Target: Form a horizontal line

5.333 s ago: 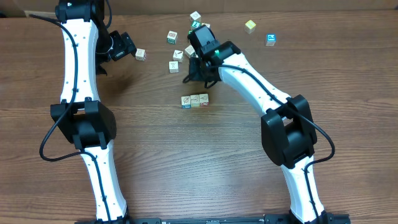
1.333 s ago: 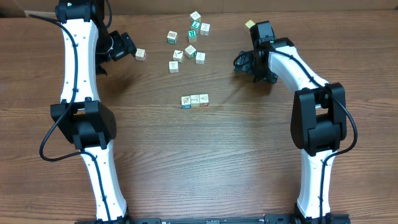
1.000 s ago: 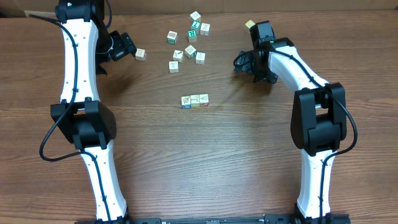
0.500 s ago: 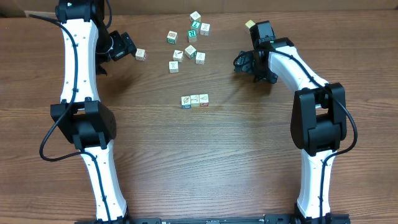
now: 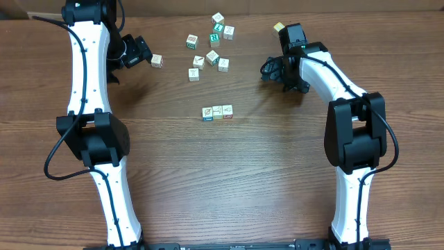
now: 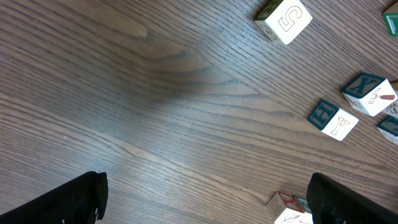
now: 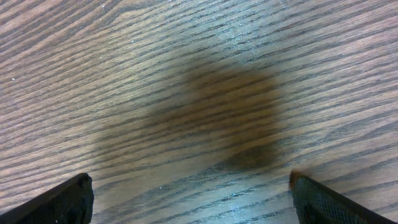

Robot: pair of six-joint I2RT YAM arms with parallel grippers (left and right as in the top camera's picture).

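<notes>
Stands at three cubes touching in the horizontal line (image 5: pixel 217 112) — probably lacks more from the loose cubes (image 5: pixel 208 48) beyond it. Gaping wide, empty: left gripper (image 5: pixel 143 51), right gripper (image 5: pixel 270 69).

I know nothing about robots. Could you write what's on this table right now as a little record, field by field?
Surface: brown wooden table
Row: short line of picture cubes mid-table, touching side by side; three seem visible
Scattered: loose cubes grouped beyond the row
Strays: single cube beside the left pincer; yellowish cube by the right arm
Left pincer: open, empty
Right pincer: open, empty, above bare wood
</notes>
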